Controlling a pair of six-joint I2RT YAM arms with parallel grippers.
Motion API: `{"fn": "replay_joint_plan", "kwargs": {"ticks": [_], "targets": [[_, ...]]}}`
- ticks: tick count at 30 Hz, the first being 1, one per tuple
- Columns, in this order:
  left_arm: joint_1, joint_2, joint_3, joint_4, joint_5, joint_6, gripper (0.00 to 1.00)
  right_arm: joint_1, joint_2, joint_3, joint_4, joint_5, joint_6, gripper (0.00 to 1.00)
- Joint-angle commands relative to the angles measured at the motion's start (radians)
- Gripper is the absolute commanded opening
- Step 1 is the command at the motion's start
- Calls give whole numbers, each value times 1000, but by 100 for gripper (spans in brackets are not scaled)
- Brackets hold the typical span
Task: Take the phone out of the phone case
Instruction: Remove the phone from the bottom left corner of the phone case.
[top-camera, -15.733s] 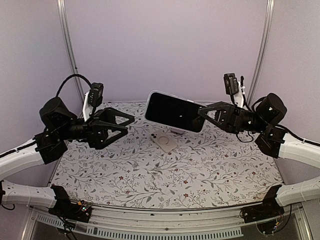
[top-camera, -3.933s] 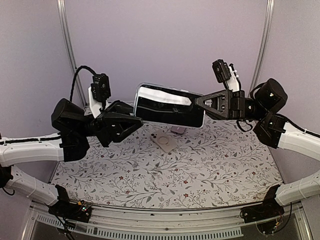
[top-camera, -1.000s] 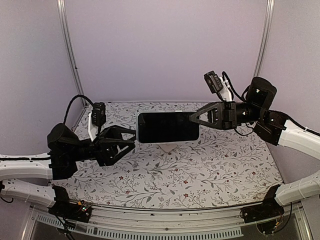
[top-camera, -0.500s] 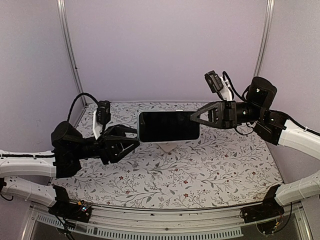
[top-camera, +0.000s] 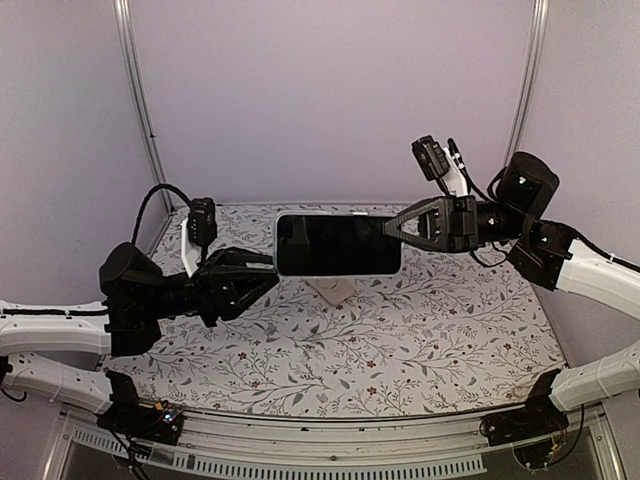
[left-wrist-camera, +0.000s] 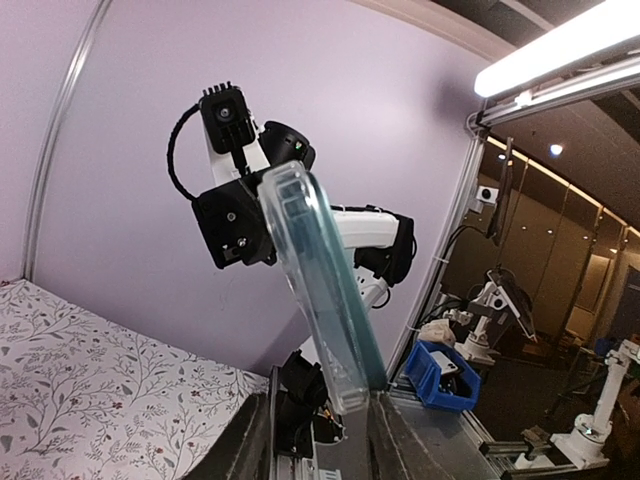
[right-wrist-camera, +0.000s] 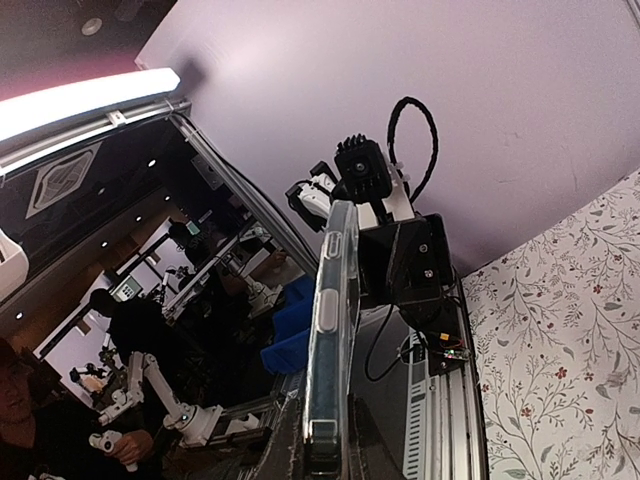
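The phone in its clear case (top-camera: 338, 244) hangs level in the air above the table, dark screen toward the top camera. My right gripper (top-camera: 398, 232) is shut on its right end; in the right wrist view the cased phone (right-wrist-camera: 330, 330) stands edge-on between that gripper's fingers (right-wrist-camera: 338, 445). My left gripper (top-camera: 268, 271) is open at the phone's left end. In the left wrist view the case's end (left-wrist-camera: 322, 280) reaches down between the spread fingers of the left gripper (left-wrist-camera: 320, 425), close to the right-hand finger. I cannot tell whether it touches.
A small white flat object (top-camera: 335, 290) lies on the floral table (top-camera: 420, 340) right under the held phone. Lilac walls and metal posts enclose the back and sides. Both arms reach in from the two sides.
My left gripper has sunk slightly and closed in on the phone's left end, still open. The right gripper has lifted the phone slightly and kept hold.
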Motion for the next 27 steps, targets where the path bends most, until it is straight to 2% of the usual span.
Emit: {"fn": "replay_joint_plan", "kwargs": {"ticks": [1,14,27], "targets": [[-4,10,18,-34,-64,13,34,50,-17,6,125,-68,35,0],[-5,37,4,-12,-42,-11,30,108,23,8,292,-129,100,0],[0,65,-10,-31,-102,-32,27,126,9,-1,394,-146,167,0]]}}
